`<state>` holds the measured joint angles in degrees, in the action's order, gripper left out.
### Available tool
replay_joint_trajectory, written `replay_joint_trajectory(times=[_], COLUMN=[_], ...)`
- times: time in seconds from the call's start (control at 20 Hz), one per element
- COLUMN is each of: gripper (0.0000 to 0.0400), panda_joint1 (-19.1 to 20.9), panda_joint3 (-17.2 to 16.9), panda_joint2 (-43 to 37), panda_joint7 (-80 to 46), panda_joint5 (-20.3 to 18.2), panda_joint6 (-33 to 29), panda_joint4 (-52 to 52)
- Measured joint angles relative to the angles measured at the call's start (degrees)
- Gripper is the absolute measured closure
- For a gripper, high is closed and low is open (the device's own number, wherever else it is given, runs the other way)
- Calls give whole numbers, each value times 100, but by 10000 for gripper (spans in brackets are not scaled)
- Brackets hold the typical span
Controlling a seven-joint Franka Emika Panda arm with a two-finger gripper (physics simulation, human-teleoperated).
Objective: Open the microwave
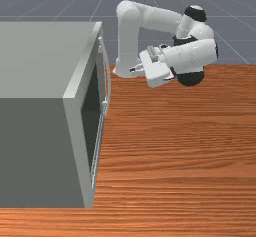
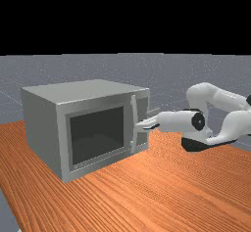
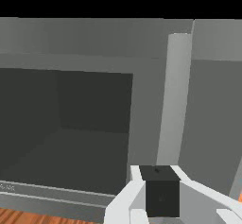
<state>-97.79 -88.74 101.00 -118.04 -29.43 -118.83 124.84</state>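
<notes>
While the microwave (image 1: 30, 151) sits on the worktop (image 1: 175, 156) at the front view's left, its door (image 2: 98, 133) shut, the bent arm (image 2: 174, 121) reaches out almost flat. The gripper (image 2: 141, 125) points at the door near the handle (image 3: 176, 90), but I can't tell if it's squeezed or spread.

Upright grey microwave (image 2: 43, 128), door (image 2: 98, 134) closed

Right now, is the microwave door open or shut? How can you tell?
Shut: the door lies flush with the front of the microwave, with no gap beside the handle.
</notes>
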Motion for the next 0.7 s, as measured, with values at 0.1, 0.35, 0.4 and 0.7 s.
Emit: replay_joint_trajectory(times=[0.1,0.35,0.4,0.7], gripper=[400,54,33,1], panda_joint1=[54,213,161,662], panda_joint3=[13,129,163,371], panda_joint2=[0,0,0,0], panda_joint7=[-103,-240,-235,-428], panda_joint5=[193,481,460,713], panda_joint6=[-13,279,154,577], panda_joint4=[-11,-94,5,-148])
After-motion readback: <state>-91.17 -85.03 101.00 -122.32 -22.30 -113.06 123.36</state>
